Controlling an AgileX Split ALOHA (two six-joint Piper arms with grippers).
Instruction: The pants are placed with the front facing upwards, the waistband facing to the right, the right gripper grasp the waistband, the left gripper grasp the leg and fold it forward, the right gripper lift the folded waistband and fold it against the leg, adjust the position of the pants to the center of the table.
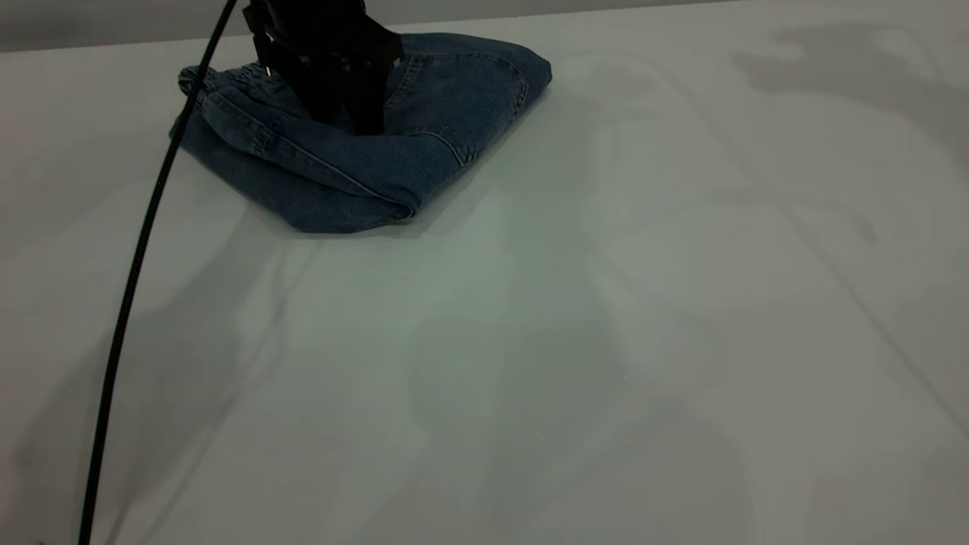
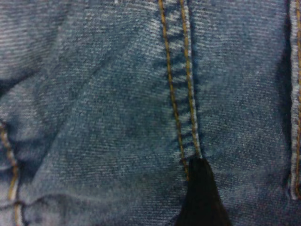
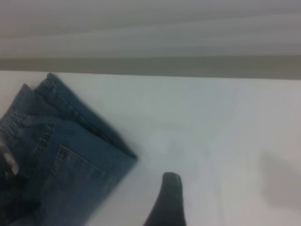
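Pants: the pants (image 1: 363,163) lie folded in a bundle at the far left part of the table (image 1: 575,341), waistband (image 1: 242,79) at the bundle's left.
Left gripper: the left gripper (image 1: 356,113) comes straight down onto the bundle's top, fingertips pressed into the denim; whether it grips cannot be told.
Right gripper: the right gripper (image 3: 167,202) hovers just beside the pants, above bare table; only one finger shows, so its opening cannot be told.

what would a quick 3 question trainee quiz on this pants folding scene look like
1. True or false: the pants lie flat and fully unfolded.
2. Which gripper is down on the denim: A left, B right?
3. On which part of the table does the bundle sit in the exterior view?

Key:
1. False, they are folded into a bundle.
2. A, the left gripper; the right gripper is off to the side over bare table.
3. Far left.
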